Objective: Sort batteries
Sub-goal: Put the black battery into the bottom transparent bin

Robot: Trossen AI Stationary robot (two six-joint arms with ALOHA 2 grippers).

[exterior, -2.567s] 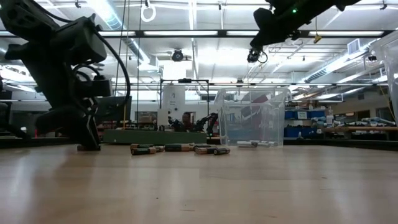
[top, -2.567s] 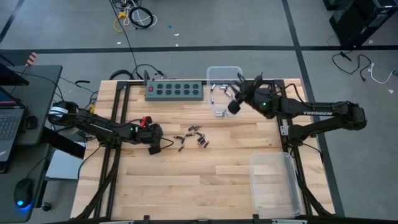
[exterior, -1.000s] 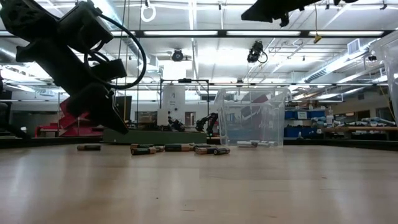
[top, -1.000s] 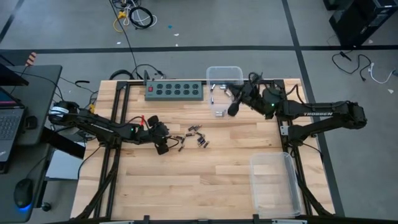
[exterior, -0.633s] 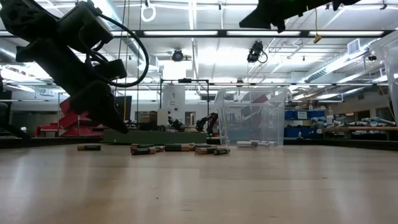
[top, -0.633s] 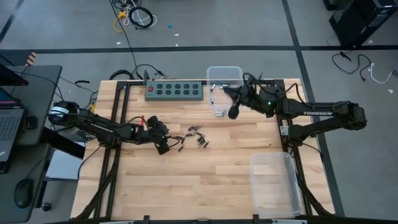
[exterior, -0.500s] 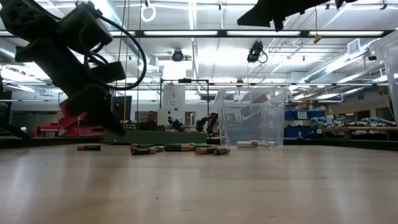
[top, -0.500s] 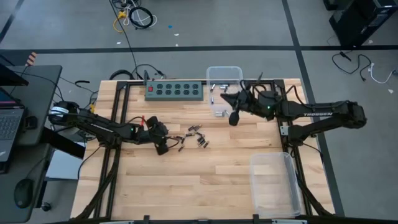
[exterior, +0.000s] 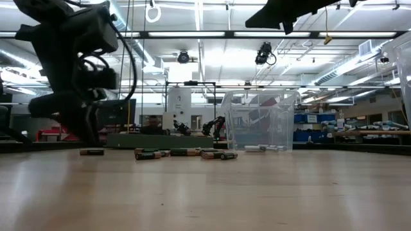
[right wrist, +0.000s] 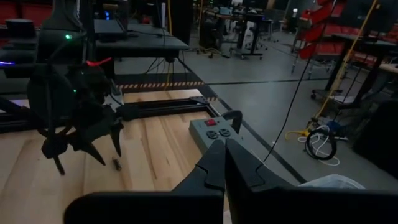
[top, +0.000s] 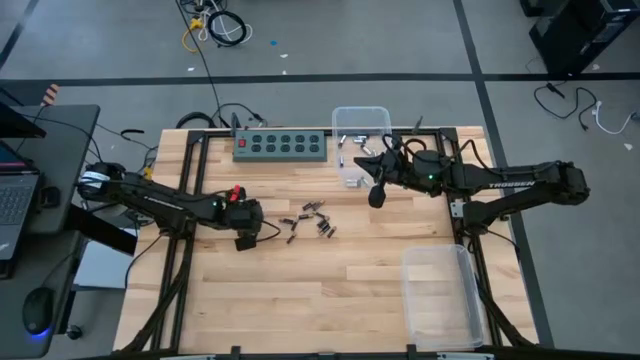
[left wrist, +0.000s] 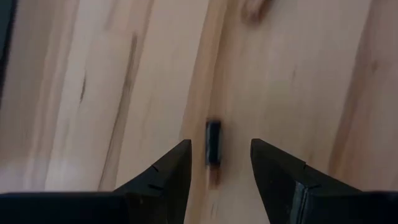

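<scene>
Spread left end effector [left wrist: 214,163] straddles a lone battery [left wrist: 213,142] on bare wood; right end effector [right wrist: 224,163] hangs clenched, empty.

Two dark six-joint arms over one pale wooden table [top: 300,290]. Two clear plastic bins: one at the far edge [top: 361,124], one at the near right corner [top: 440,295]. One green power strip [top: 281,147], ten dark sockets and one red switch. Small dark cylindrical batteries [top: 315,221] in a loose cluster mid-table, roughly nine; exact count unclear. A few silvery cells [top: 347,147] inside the far bin.
</scene>
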